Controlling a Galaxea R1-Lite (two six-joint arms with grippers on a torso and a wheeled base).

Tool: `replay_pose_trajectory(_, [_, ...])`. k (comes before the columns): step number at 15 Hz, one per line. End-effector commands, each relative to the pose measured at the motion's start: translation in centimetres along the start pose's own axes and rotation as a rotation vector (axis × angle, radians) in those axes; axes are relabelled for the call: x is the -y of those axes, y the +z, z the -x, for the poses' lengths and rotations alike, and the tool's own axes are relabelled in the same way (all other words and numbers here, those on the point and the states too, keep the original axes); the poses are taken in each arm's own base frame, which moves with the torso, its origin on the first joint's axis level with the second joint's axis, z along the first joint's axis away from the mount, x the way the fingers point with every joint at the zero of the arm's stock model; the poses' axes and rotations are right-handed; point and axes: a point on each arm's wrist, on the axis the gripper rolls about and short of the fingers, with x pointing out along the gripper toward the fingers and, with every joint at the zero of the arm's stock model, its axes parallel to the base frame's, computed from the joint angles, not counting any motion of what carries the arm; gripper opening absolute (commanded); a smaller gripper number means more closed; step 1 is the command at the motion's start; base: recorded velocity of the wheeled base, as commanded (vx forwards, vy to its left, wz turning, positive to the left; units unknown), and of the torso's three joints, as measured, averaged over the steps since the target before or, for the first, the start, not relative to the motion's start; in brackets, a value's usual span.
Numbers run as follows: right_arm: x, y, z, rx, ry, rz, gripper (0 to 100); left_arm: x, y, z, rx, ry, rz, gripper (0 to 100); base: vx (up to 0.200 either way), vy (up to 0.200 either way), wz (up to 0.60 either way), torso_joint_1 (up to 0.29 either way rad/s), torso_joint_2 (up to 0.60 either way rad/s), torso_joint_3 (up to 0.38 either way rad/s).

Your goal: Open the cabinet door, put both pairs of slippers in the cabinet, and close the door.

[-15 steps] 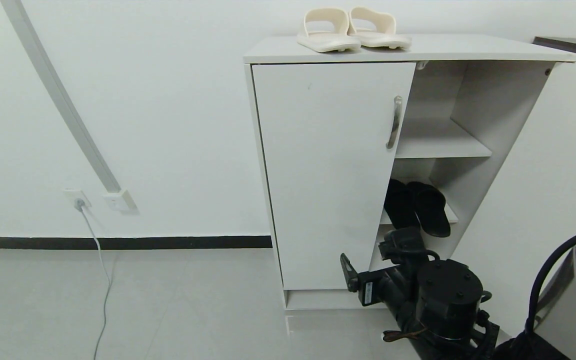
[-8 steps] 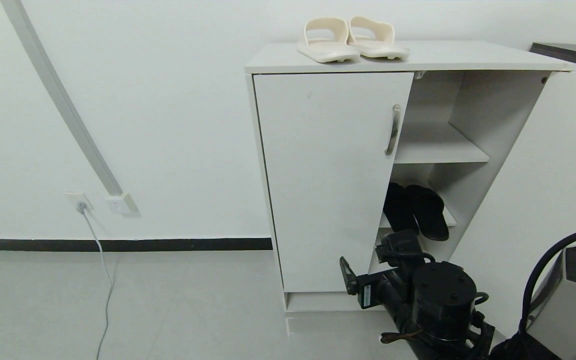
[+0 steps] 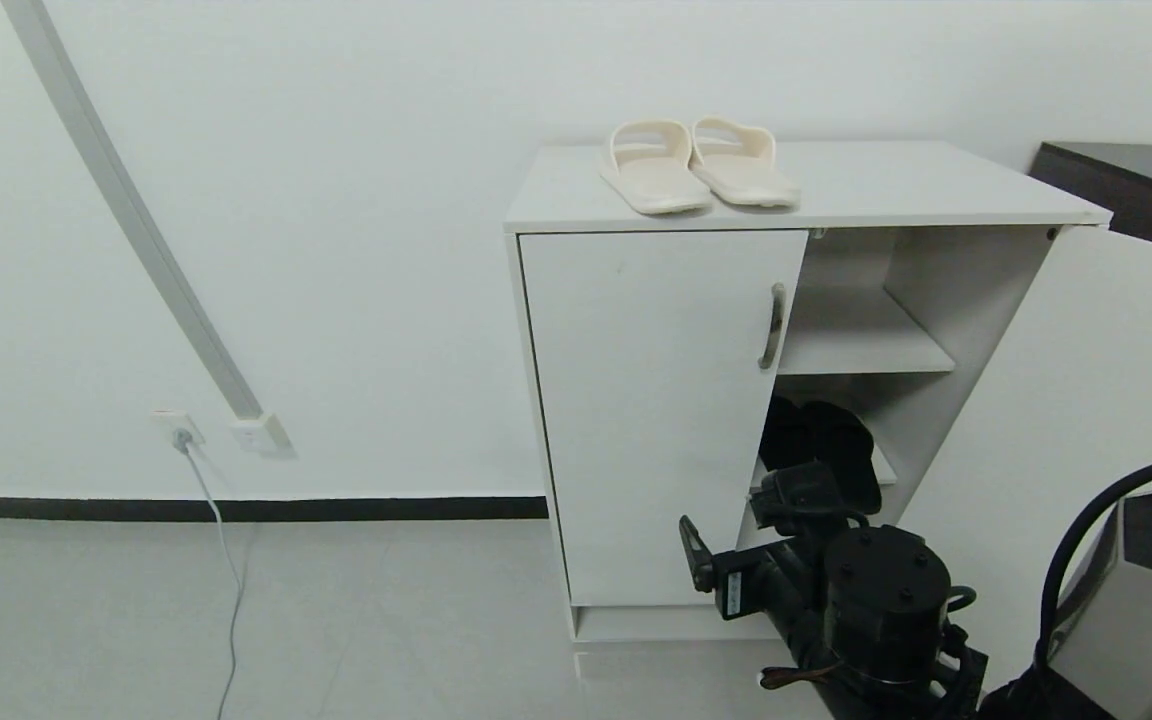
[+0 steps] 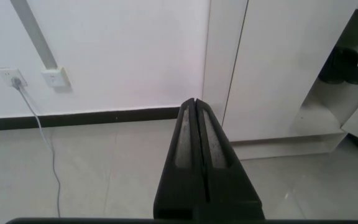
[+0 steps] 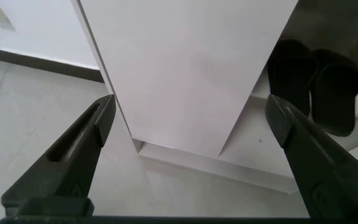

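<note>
A white cabinet (image 3: 656,420) stands against the wall, its left door closed and its right door (image 3: 1086,400) swung open. A beige pair of slippers (image 3: 696,170) lies on the cabinet top. A black pair of slippers (image 3: 821,440) sits on the lower shelf inside, also seen as black slippers (image 5: 316,87) from the right wrist. My right gripper (image 5: 190,104) is open and empty, low in front of the cabinet near the closed door's edge. My left gripper (image 4: 195,104) is shut on nothing, facing the floor left of the cabinet (image 4: 272,62).
The upper shelf (image 3: 866,345) inside holds nothing. A wall socket with a cable (image 3: 181,435) and a grey conduit (image 3: 136,230) are on the wall at left. A dark piece of furniture (image 3: 1126,185) stands at right. Bare floor (image 3: 286,620) stretches left of the cabinet.
The whole head picture has shifted: the cabinet now sits lower and more of its top shows, so the camera moved. The slippers, doors and right arm show no move of their own.
</note>
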Motion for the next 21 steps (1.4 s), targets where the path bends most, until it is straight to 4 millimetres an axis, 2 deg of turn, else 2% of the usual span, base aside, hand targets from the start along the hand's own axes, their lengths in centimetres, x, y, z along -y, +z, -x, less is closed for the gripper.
replay_pose_trajectory(1, [-0.01,-0.07,-0.01,-0.002,-0.001,0.002,100,0.0,0.0,0.0,0.0,0.0,0.0,0,0.0,0.0,0.0,0.139,-0.47,-0.339])
replay_pose_trajectory(11, [0.1,-0.13,0.06,-0.006,-0.003,0.003,100,0.0,0.0,0.0,0.0,0.0,0.0,0,0.0,0.0,0.0,0.177,-0.49,-0.318])
replay_pose_trajectory(21, [0.5,-0.52,0.03,-0.021,-0.011,0.01,100,0.0,0.0,0.0,0.0,0.0,-0.001,0,0.0,0.0,0.0,0.243,-0.57,-0.328])
